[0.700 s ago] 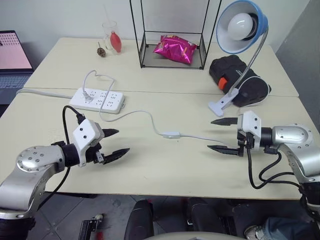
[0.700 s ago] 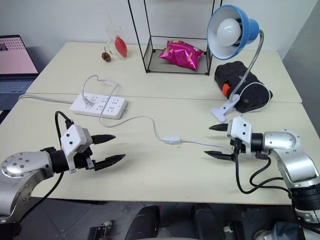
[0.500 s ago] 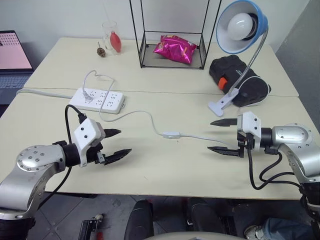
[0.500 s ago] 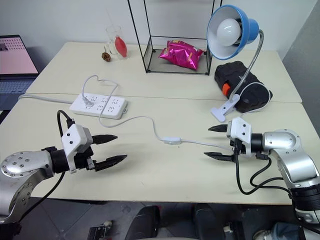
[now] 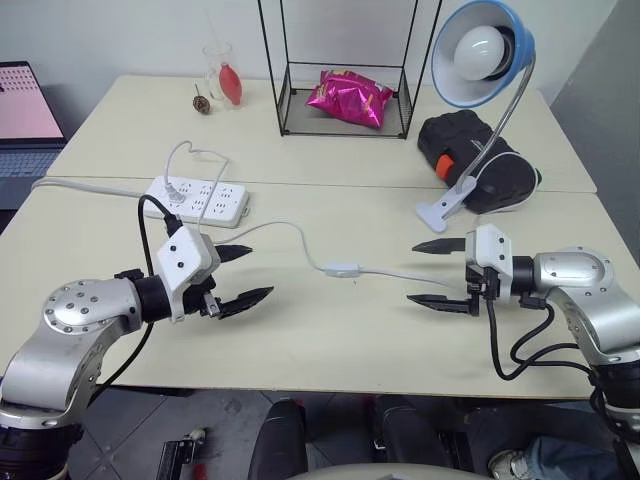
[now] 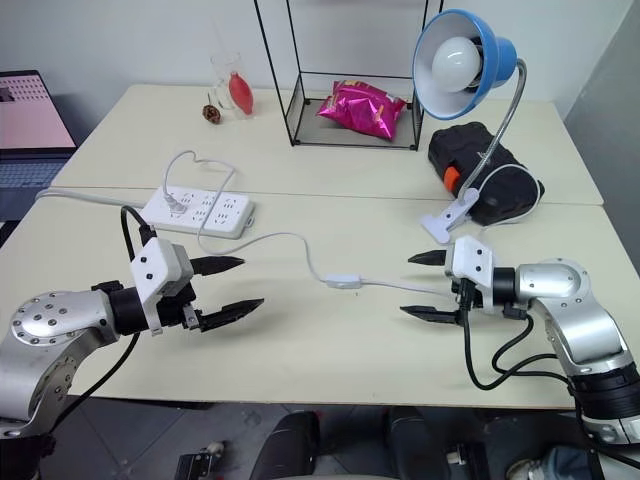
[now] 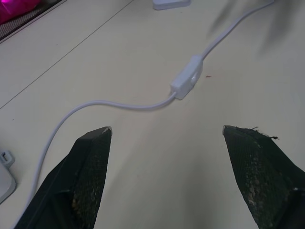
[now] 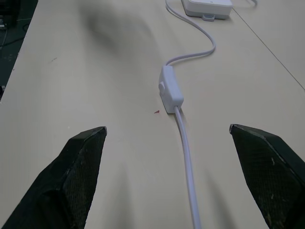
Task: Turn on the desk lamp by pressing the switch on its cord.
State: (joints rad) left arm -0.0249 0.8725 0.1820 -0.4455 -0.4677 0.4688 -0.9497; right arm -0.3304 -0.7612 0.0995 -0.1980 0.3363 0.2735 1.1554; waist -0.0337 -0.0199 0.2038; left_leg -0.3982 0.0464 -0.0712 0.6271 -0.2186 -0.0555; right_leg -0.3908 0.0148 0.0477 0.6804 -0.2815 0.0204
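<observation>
One switch lies on the table along one thin white cord, between two grippers. The left gripper and right gripper each hold both fingers wide apart, empty. One desk lamp stands behind the right one.

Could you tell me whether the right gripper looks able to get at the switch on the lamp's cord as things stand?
Probably yes: the right gripper, jaws open, faces the switch along the cord, with bare table between them.
</observation>
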